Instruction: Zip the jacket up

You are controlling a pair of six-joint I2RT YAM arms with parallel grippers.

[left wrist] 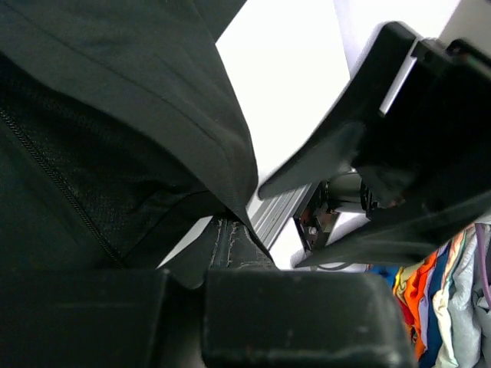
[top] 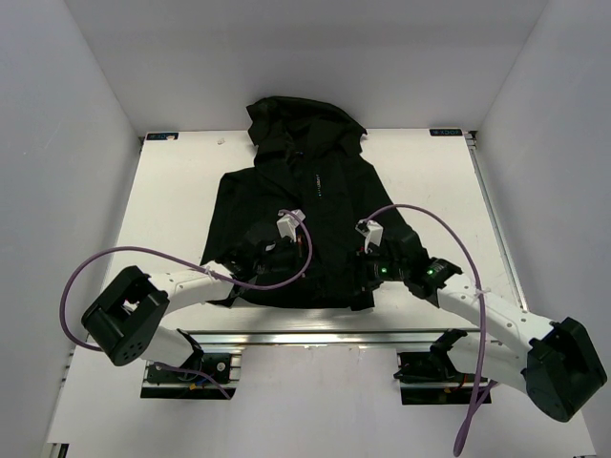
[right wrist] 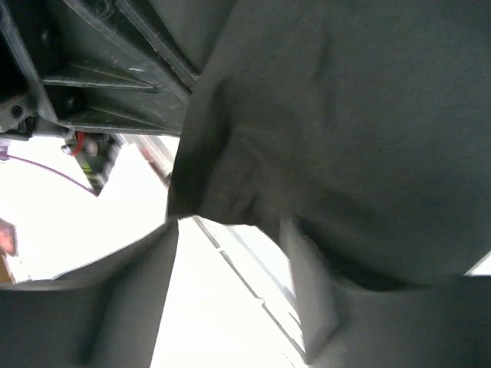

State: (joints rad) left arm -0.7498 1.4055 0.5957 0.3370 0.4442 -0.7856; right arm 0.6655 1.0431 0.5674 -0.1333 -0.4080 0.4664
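Top view: the jacket lies spread on the table, hood at the far edge, hem along the near edge, with both front panels bunched around the centre. The left gripper sits near the middle of the hem and the right gripper close beside it. The black fabric hides both sets of fingertips here, so this view does not show either grip

Left wrist view: the left jaws are pressed together on a stitched strip of hem, and a run of zipper teeth curves off to the left. The bite looks narrow. My judgement is that a sideways tug could strip the hem out, or drag the whole panel and twist the teeth out of line

Right wrist view: the right jaws stand spread, one of the fingers just under the draped fabric and bare table showing through the gap, so this side holds nothing. The likely failure is here: with one panel loose, the two zipper halves can drift apart at the hem, and closing blindly may grab a fold of cloth instead of the zipper end, or both layers at once, leaving nothing to seat the slider on
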